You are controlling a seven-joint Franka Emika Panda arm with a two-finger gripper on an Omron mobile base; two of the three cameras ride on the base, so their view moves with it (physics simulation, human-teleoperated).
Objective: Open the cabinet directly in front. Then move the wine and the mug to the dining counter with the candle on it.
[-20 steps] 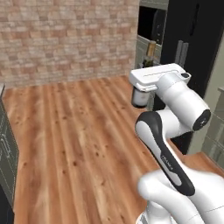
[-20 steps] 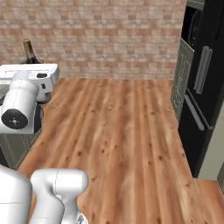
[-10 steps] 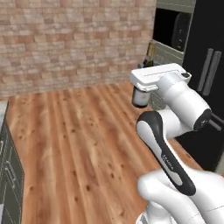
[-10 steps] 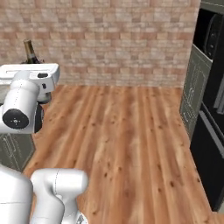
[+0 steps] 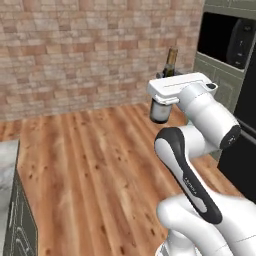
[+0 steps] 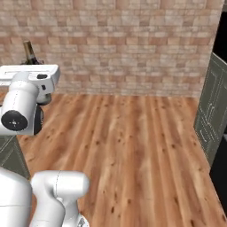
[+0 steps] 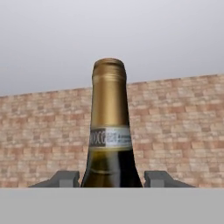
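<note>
Wine: the slim dark bottle [image 7: 109,131] stands upright between the two fingertips of the end effector [image 7: 112,178], its golden neck and a pale band of label rising up the middle of the hand view.
Wine, from the base: the golden neck [image 5: 171,61] pokes up just behind the white hand in the left base view; in the right base view the neck [image 6: 29,52] stands above the hand at the far left.
End effector: clenched on the wine, with one dark fingertip [image 7: 65,179] on each side of the bottle's shoulder and touching it.
Arm: the white arm [image 5: 200,120] is folded high, with the hand level and the bottle carried well above the floor.
Floor: warm wooden planks [image 6: 133,150] run from the base toward the far wall.
Wall: a brick wall [image 5: 85,55] in tan and red closes the room behind the bottle, and the same bricks fill the lower background of the hand view.
Right side, left base view: a tall dark unit [image 5: 231,40] with a black recessed opening stands beside the arm, with a sage-green panel below it.
Right side, right base view: a sage-green panelled door [image 6: 213,111] stands at the edge of the planks.
Bench: a corner of a pale marble bench [image 5: 7,165] over dark green fronts shows at the lower left of the left base view.
</note>
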